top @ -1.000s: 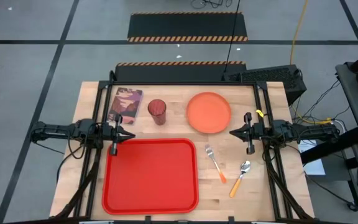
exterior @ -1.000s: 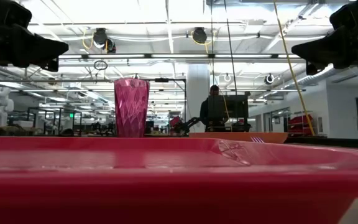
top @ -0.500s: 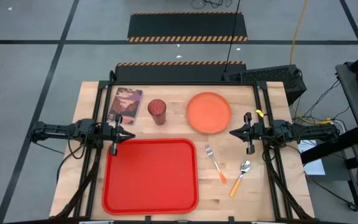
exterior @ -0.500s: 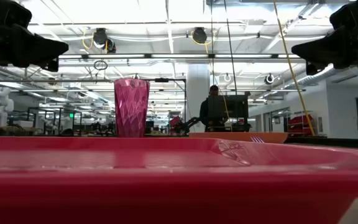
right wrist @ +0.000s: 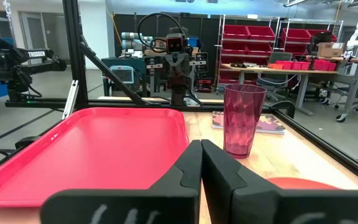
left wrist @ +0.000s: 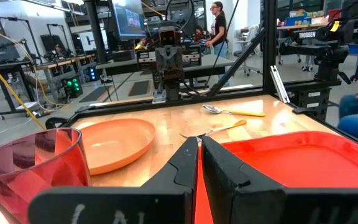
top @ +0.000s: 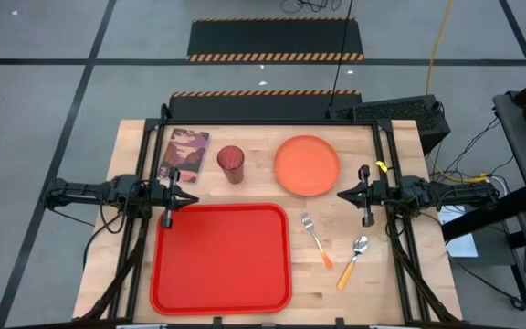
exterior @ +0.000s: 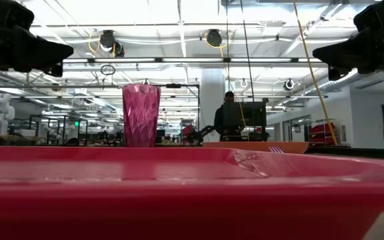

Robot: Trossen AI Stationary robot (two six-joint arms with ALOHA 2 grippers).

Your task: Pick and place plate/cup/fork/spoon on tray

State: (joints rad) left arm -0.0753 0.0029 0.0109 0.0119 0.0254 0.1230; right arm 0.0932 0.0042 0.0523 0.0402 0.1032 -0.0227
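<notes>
Tableware set on a pale wooden bench (top: 400, 274), nothing yet moved onto the tray (top: 221, 258), which lies empty along the bench's near edge, left of centre. Left gripper (top: 188, 198) hovers by the tray's far-left corner and right gripper (top: 344, 194) waits by the bench's right edge; both have their fingers pressed together, holding nothing.

Positions: plate (top: 307, 165) near the middle of the far edge; cup (top: 231, 164) upright just left of it; a small book (top: 184, 153) toward the far-left corner. Fork (top: 315, 238) and spoon (top: 352, 260) lie flat toward the near-right corner, close but apart.

Materials: the tray is glossy red plastic with rounded corners and a raised rim. The plate is a shallow, smooth orange disc. The cup is a faceted translucent tumbler, tall and narrow. The cutlery has slim metal heads and orange handles.

Likely hazards: the plate's low rim hugs the wood, so fingers may slide over it rather than under. The light cup could tip if nudged off-centre. Thin cutlery may skid or pivot when pinched, and one piece could knock the other. The tray rim may catch anything lowered too shallowly.
</notes>
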